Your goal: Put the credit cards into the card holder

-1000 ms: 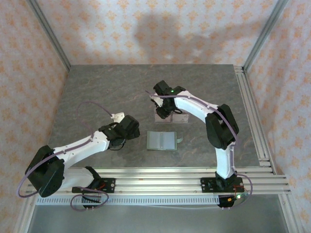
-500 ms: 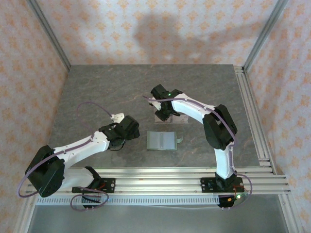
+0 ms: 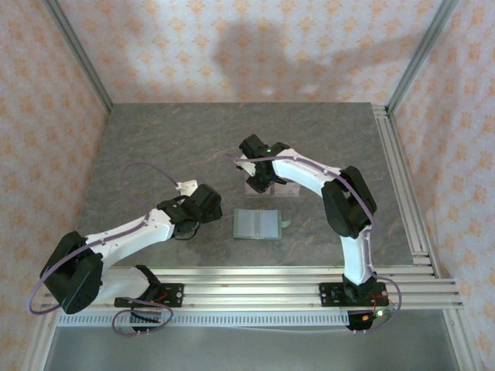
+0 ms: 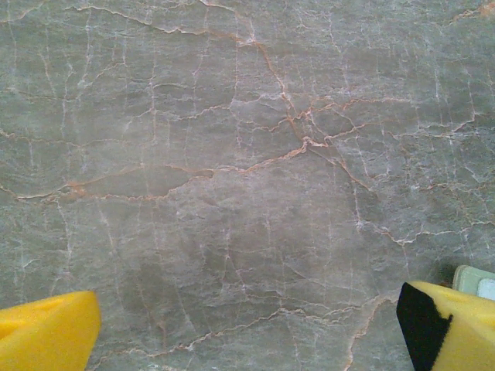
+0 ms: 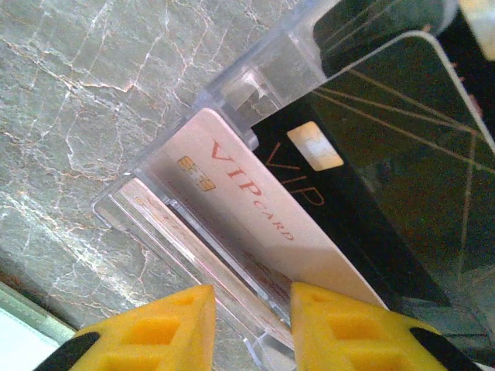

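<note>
Credit cards (image 5: 255, 209) sit well away from the left arm (image 3: 131, 232). The left jaws hang low over bare tabletop (image 4: 232, 154), spread wide and holding nothing. Just to their right the card holder (image 3: 257, 224) lies open and flat, its long axis running across the tabletop, and a pale corner of it shows beside one fingertip in the left wrist view. Just past the card holder, on the side away from the arm bases, stands a clear stand (image 5: 232, 100) with the cards slotted in its tiers. A pale card (image 5: 224, 182) marked VIP is in the front slot, and a black card (image 5: 387, 154) is behind it and further right. The right arm (image 3: 325, 182) reaches over this stand and is plainly the nearer one. The right jaws are drawn in to a narrow gap that straddles the stand's front lip and the lower long edge of the pale card. Whether they actually pinch the card or merely bracket it, I cannot tell. In the right wrist view the pale card's long axis runs diagonally, from upper left down to lower right, so the jaws meet its edge at a slant, not squarely. As I judge it, the coming move depends on that angle. The card has to slide out along its slot without catching on the clear lip, then travel the short way back toward the arm bases to the card holder.
</note>
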Available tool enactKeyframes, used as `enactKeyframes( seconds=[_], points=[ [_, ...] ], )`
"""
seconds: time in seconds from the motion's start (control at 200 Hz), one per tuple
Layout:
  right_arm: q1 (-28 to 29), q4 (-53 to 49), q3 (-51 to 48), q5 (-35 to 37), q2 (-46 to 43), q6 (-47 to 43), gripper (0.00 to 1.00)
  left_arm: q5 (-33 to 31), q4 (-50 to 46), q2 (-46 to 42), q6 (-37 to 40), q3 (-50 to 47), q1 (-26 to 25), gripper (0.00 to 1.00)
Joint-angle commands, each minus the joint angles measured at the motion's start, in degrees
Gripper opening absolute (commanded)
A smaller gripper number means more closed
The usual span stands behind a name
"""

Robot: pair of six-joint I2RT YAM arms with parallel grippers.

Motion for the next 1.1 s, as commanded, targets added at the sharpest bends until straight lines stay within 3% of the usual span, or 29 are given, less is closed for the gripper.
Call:
enactKeyframes(
  seconds=[0.0, 0.165, 0.53, 0.751, 1.096],
  points=[
    [0.21, -2.81, 1.9, 0.24, 1.91, -0.81, 0.32, -1.2, -0.03, 0.44, -1.25, -0.44, 0.69, 1.0],
    [0.24, -4.44, 3.34, -1.38, 2.95, -1.42, 0.29, -1.36, 0.06, 0.45, -1.36, -0.47, 0.75, 1.0],
    [0.21, -7.45, 4.8, -2.96, 2.4, -1.43, 0.06, -1.25, 0.22, 1.4, -0.82, 0.17, 0.71, 1.0],
    [0.17, -8.21, 5.34, -3.12, 1.59, -1.26, 0.0, -1.1, 0.15, 2.3, -0.37, 1.27, 0.72, 1.0],
    [0.22, -11.2, 9.04, -4.85, -0.5, -1.34, 0.0, -1.24, -0.11, 2.39, -0.15, 1.72, 0.71, 1.0]
  ],
)
